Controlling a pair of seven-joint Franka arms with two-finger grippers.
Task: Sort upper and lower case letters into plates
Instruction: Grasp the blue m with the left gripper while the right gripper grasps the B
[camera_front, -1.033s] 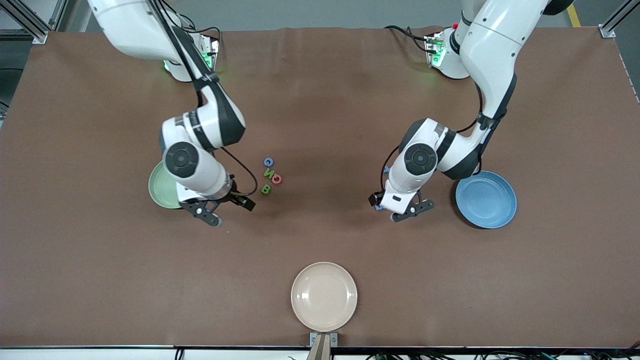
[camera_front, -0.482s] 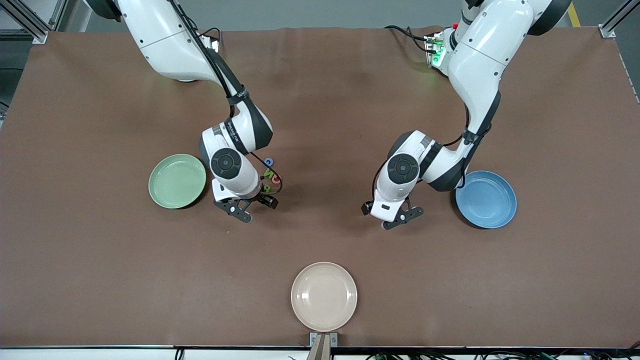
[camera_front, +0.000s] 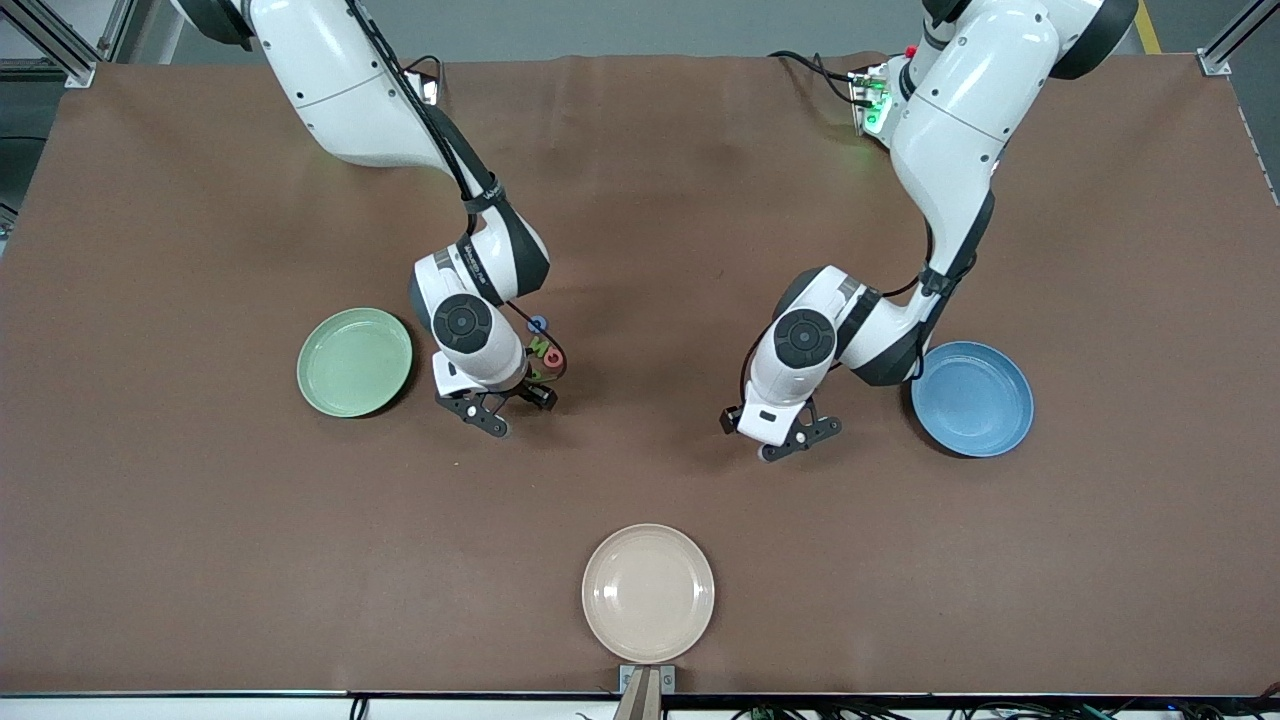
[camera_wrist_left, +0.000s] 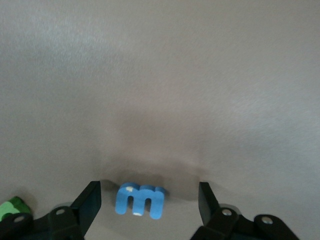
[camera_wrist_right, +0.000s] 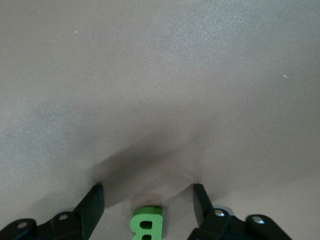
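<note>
1. Pale green plate (camera_front: 354, 362) sits on the brown table (camera_front: 640, 200) toward the right arm's end; blue plate (camera_front: 972, 398) toward the left arm's end. Nothing visible in either.
2. Small letter cluster (camera_front: 544, 350) lies just beside the right arm's wrist, between the two plates and nearer the green one; partly hidden by that arm.
3. Green letter B (camera_wrist_right: 146, 224) lies flat on the table between the right gripper's fingers, touching neither.
4. Blue lowercase m (camera_wrist_left: 140, 200) lies flat between the left gripper's fingers, gaps on both sides.
5. Another green piece (camera_wrist_left: 11, 206) shows at the edge of the left wrist view; shape unclear.
6. Right gripper (camera_front: 497, 410) is low over the table beside the cluster, jaws spread wide around the B, not gripping.
7. Left gripper (camera_front: 785, 437) is low over the table near the blue plate, jaws wide around the m, not gripping.
8. Cream-beige plate (camera_front: 648, 593) sits at the table edge nearest the front camera, well apart from both arms.
</note>
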